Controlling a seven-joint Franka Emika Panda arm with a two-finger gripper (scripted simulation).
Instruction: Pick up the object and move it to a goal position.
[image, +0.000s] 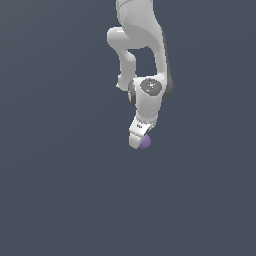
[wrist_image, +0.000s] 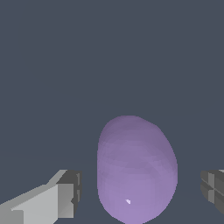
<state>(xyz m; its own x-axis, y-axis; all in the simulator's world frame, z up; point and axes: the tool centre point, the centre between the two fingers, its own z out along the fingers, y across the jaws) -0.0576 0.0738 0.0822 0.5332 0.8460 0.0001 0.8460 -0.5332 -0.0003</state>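
Observation:
The object is a small matte purple ball (wrist_image: 135, 168), and it sits between the two fingers of my white gripper (wrist_image: 140, 192). A gap shows on each side of it, and the fingers (wrist_image: 65, 199) do not touch it, so the gripper is open. In the exterior view the ball (image: 146, 143) peeks out beside the lowered gripper (image: 139, 140), at the exterior view's right of the hand. The hand hides part of the ball there. No goal marker shows in either view.
The flat dark grey-blue ground (image: 60, 190) fills both views. The white arm (image: 145, 50) comes down from the top of the exterior view. No other objects show.

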